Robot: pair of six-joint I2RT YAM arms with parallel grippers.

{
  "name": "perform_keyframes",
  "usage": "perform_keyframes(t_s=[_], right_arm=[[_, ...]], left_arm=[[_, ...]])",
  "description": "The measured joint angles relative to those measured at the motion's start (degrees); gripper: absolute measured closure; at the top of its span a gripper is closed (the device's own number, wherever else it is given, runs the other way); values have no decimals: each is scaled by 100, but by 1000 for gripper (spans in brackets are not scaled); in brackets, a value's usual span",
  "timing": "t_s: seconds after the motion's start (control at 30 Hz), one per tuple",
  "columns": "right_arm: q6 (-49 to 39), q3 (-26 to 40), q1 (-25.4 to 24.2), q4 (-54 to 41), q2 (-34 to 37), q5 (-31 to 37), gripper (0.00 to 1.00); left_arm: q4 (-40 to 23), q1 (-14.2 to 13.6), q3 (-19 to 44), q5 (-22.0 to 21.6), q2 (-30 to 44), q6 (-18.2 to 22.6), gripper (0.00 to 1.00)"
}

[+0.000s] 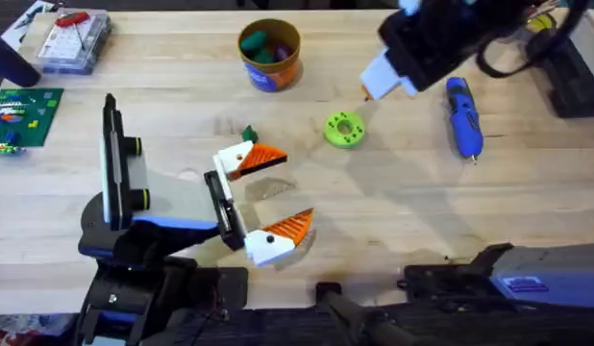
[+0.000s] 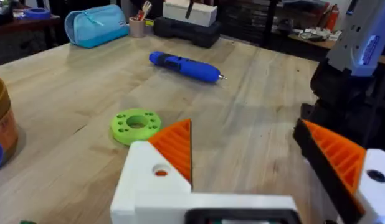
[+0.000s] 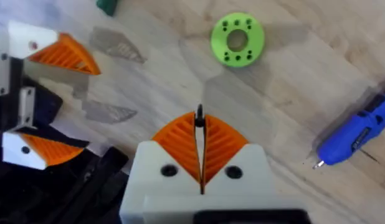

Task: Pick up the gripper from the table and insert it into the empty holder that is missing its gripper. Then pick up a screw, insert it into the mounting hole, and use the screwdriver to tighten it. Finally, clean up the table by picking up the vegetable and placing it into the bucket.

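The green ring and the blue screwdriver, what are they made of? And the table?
The green ring looks like matte plastic, one even colour with neat round holes. The screwdriver seems smooth blue plastic with a slight sheen, tipped in thin silvery metal. The table is pale wood: grain lines and plank seams show.

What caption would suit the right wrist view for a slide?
Right claw shut on a thin dark piece above the table, green ring and blue screwdriver in view.

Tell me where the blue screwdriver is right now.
In the overhead view the screwdriver lies flat on the table at the right, tip pointing toward the arms' bases, just right of the green ring and below the raised right gripper.
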Motion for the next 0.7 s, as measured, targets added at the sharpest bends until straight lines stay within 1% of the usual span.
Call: perform_keyframes(t_s=[0.27,0.4,0.5,0.7], right_arm=[[-151,1047,555,-159,864,-16,998],[-342,1454,842,-166,1203,-17,998],[-554,1604,1154,-165,1337,-17,998],[-905,1772,1754,-157,1358,-19,998]], left_arm=[[1,0,0,0,0,0,9],[0,0,0,0,0,0,9],[0,0,0,1,0,0,9],[-1,0,0,0,0,0,9]])
